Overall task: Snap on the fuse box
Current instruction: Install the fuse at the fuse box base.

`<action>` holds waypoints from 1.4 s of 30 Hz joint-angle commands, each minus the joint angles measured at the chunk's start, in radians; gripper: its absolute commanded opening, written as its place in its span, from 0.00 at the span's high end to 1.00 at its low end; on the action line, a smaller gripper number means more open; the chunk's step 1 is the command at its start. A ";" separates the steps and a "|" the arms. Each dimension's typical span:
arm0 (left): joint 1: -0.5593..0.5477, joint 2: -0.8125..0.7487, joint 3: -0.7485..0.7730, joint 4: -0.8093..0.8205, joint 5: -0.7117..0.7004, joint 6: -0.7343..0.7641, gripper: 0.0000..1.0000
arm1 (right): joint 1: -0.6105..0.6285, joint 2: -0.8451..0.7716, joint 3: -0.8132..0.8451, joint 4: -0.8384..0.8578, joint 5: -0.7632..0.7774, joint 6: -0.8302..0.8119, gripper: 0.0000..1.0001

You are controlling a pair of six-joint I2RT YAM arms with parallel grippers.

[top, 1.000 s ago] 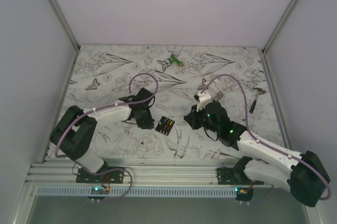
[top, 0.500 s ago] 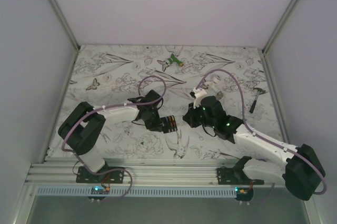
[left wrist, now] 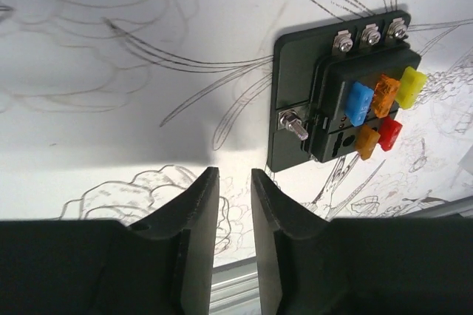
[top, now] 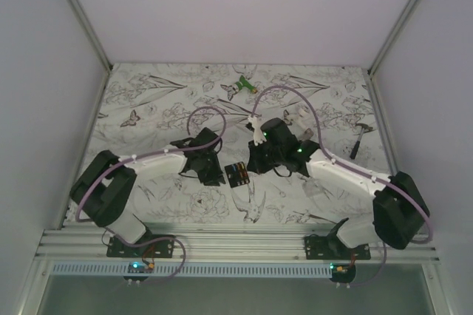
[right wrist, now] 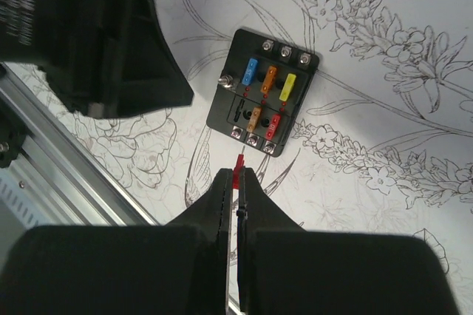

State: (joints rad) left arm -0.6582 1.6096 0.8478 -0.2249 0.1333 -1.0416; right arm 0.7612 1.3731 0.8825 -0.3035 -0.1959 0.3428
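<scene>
The fuse box (top: pixel 237 174) is a flat black block lying on the flower-print table between my two grippers. It holds blue, orange, yellow and red fuses, as the left wrist view (left wrist: pixel 340 97) and the right wrist view (right wrist: pixel 262 93) show. My left gripper (top: pixel 212 172) sits just left of the box; its fingers stand a narrow gap apart with nothing between them (left wrist: pixel 234 174). My right gripper (top: pixel 255 158) hovers at the box's right side, shut on a small red fuse (right wrist: pixel 237 169), with its tip just short of the box's screw-terminal edge.
A green-and-white object (top: pixel 241 86) lies at the back centre. A small dark tool (top: pixel 358 142) lies at the right. The aluminium rail (top: pixel 222 245) runs along the near edge. The left gripper's black body (right wrist: pixel 111 41) fills the right wrist view's upper left.
My right arm has swung left and come up beside the fuse box's right edge. My left gripper moved right up to the box, then eased back slightly. The box has shifted a little to the right.
</scene>
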 commanded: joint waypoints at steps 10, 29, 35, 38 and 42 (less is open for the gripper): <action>0.170 -0.327 -0.109 -0.179 -0.104 0.220 0.53 | 0.033 0.235 0.266 -0.282 -0.032 -0.005 1.00; 0.201 -0.566 -0.193 -0.248 -0.363 0.366 0.08 | 0.108 0.519 0.566 -0.514 0.081 0.076 1.00; 0.203 -0.568 -0.189 -0.265 -0.385 0.354 0.00 | 0.116 0.560 0.593 -0.520 0.085 0.087 1.00; 0.203 -0.568 -0.189 -0.273 -0.394 0.351 0.00 | 0.116 0.571 0.599 -0.524 0.089 0.092 1.00; 0.203 -0.567 -0.188 -0.277 -0.394 0.347 0.00 | 0.118 0.579 0.602 -0.529 0.090 0.097 1.00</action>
State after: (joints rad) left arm -0.4629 1.0515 0.6720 -0.4545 -0.2302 -0.6910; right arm 0.8703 1.9423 1.4460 -0.8097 -0.1207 0.4156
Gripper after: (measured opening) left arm 0.997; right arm 0.023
